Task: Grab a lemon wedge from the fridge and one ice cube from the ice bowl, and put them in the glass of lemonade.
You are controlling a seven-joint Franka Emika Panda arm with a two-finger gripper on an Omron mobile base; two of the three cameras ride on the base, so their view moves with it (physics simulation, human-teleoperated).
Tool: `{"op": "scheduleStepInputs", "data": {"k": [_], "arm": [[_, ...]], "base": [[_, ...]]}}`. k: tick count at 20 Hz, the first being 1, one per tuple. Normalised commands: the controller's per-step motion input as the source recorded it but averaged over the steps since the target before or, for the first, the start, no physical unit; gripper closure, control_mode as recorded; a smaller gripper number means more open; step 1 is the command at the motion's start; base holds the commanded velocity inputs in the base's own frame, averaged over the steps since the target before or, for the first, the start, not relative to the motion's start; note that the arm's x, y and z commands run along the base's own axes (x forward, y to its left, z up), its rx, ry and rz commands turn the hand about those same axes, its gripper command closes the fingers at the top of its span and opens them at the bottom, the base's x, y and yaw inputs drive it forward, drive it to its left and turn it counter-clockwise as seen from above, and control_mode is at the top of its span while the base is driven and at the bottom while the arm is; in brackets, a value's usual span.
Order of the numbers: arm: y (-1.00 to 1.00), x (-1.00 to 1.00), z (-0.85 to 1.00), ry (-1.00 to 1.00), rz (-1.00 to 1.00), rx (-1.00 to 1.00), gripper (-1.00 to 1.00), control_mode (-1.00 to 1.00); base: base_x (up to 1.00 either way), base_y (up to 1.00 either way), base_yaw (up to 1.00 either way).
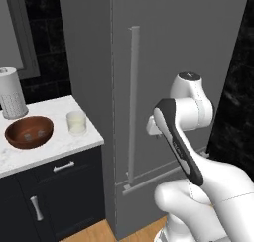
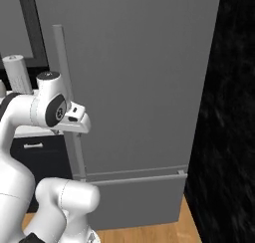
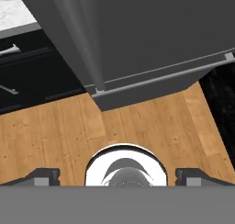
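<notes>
The fridge (image 1: 168,47) is a tall grey cabinet with its door shut and a long vertical bar handle (image 1: 133,102); the lemon wedge is hidden. On the marble counter to its left sit the reddish-brown ice bowl (image 1: 29,132), with pale cubes inside, and the glass of lemonade (image 1: 76,122). My hand hangs in front of the fridge (image 2: 139,87) close to its handle (image 2: 64,87) and points down at the floor. In the hand view the gripper (image 3: 118,177) is open: its dark fingertips (image 3: 43,176) stand wide apart with nothing between them.
A tall white perforated cylinder (image 1: 11,93) stands behind the bowl. Dark cabinets with silver pulls (image 1: 63,165) lie under the counter (image 1: 49,149). A black wall (image 2: 229,112) flanks the fridge's right side. Wooden floor (image 3: 137,122) runs in front of the fridge base.
</notes>
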Motion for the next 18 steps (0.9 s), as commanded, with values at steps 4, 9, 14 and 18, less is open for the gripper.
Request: {"op": "scheduleStepInputs", "data": {"k": [4,9,14,18], "arm": [[0.0,0.0,0.0,0.0,0.0,0.0,-1.0,1.0],[0.0,0.0,0.0,0.0,0.0,0.0,-1.0,1.0],[0.0,0.0,0.0,0.0,0.0,0.0,-1.0,1.0],[0.0,0.0,0.0,0.0,0.0,0.0,-1.0,1.0]], "base": [[-0.28,0.27,0.0],[-0.2,0.61,0.0],[-0.11,0.23,0.0],[-0.17,0.0,0.0]]}}
